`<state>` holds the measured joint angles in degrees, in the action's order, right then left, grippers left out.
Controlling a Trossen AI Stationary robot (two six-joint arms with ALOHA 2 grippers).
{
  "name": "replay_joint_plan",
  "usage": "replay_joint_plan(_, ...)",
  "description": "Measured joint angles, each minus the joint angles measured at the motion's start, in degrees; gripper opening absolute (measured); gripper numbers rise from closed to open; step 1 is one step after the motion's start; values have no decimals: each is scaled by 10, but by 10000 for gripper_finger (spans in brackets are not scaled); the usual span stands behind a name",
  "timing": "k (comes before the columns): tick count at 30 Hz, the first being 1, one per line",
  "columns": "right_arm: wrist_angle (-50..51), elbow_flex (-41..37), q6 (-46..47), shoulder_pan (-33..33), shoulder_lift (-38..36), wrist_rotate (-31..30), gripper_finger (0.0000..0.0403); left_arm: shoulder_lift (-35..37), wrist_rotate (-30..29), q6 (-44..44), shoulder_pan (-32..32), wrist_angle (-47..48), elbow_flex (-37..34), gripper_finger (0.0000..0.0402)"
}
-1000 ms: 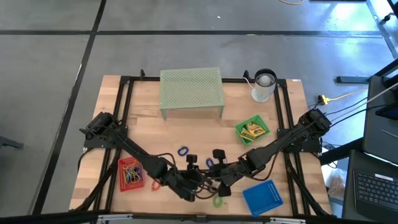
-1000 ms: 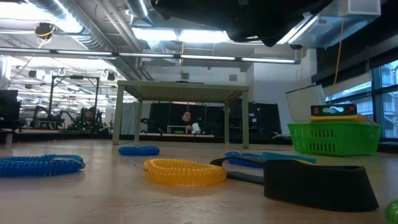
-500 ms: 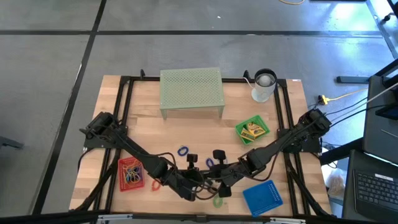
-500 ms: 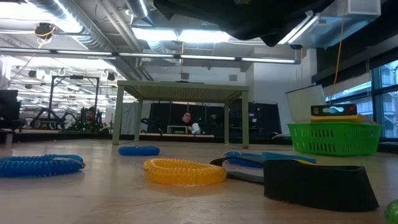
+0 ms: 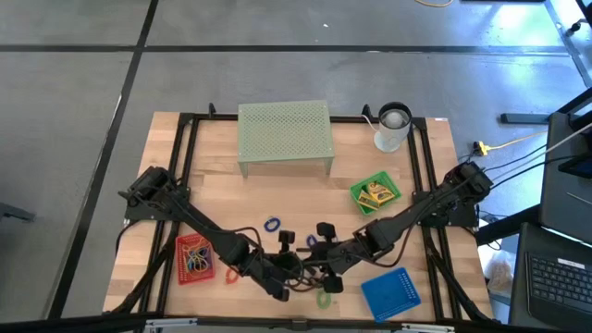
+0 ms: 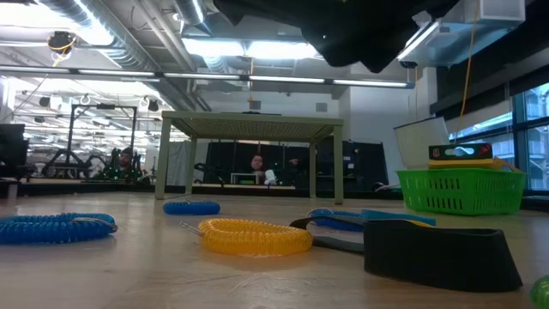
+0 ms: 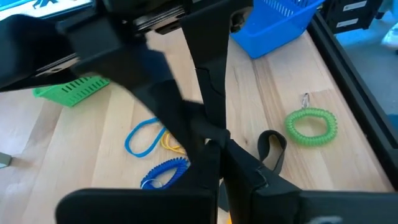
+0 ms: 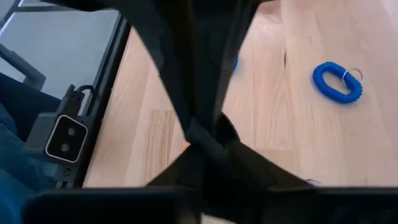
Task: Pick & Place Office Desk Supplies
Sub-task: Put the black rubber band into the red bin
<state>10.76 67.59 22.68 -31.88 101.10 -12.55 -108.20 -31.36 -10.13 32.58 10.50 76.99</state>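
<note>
Crayon-like boxes (image 5: 375, 192) in green tray (image 5: 392, 180).

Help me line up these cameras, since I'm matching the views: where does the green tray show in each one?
High view: the green tray sits right of centre on the table.
Low view: at the right edge, with items inside.
Left wrist view: at the left side, beyond the dark arm.
Right wrist view: not in it.
Shared landmark: the pale green mesh riser, left of the tray in both the high and low views.
</note>
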Motion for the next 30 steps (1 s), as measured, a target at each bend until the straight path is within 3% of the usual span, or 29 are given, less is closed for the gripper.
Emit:
replay_joint_plan(7, 28, 0, 9, -1, -45, 10, 179, 1, 4, -1, -1, 11, 0, 4)
replay_joint_plan(13, 68, 0, 56, -1, -104, 7, 231, 1, 58, -59, -1, 95, 0, 4)
replay_joint_plan(23, 72, 1, 82, -2, -119, 6, 227, 44, 231, -301, 14, 487, 0, 7)
replay_joint_plan(30, 80, 0, 80, -2, -117, -6, 213, 114, 263, -468, 64, 702, 0, 8)
